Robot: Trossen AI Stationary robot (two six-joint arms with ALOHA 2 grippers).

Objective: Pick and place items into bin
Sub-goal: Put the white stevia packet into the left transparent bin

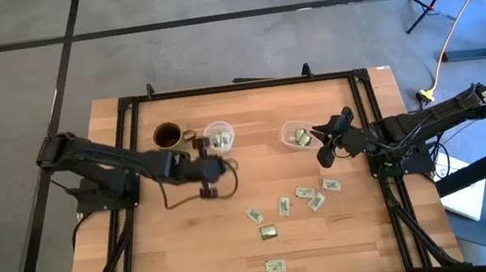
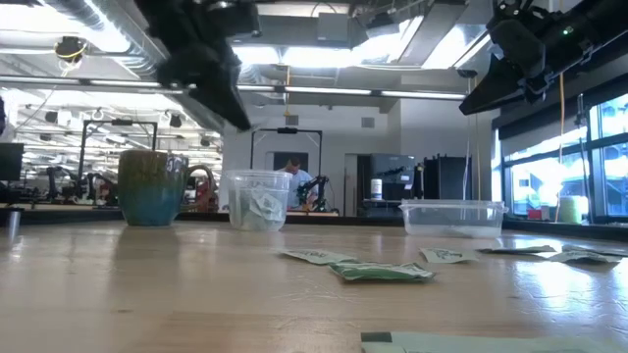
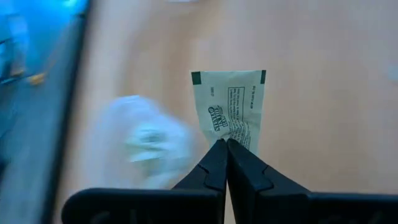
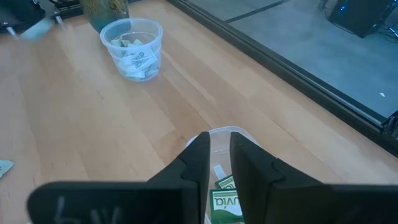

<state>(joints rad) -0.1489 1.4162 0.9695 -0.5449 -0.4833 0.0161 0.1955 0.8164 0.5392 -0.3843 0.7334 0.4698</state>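
**Left pincer clenched on one packet; right pincer over the tub**

Mug [image 1: 167, 135]: green-brown, stands on the wooden surface [image 1: 192, 248] toward the far left, just beside the clear cup [image 1: 219, 137]. The cup holds a few packets; in the right wrist view white-and-green wrappers show through its wall.

Left pincer [image 3: 226, 144]: fingers pressed fully together on the lower edge of a single packet [image 3: 229, 107], which stands up from the tips. In the high view this pincer sits near the clear cup, on its near side, above the surface. Packet is pale green-white with dark green corner marks. It carries a green logo and a block of small print; neither can be read.

Loose packets [image 1: 289, 208]: eight or so lie flat on the surface, centre to right of centre, mostly clustered, with one apart near the front edge. One in the group is darker, olive-gold [image 1: 268, 233].

Tub [image 1: 297, 134]: shallow, clear, right of the cup, with green-and-white packets inside. One of them bears large green letters on white, seemingly "UVIC" or similar; only partly visible.

Right pincer [image 4: 220, 149]: poised above the tub's rim, fingers partly apart with a narrow gap. Nothing can be made out between them, so it grips nothing.
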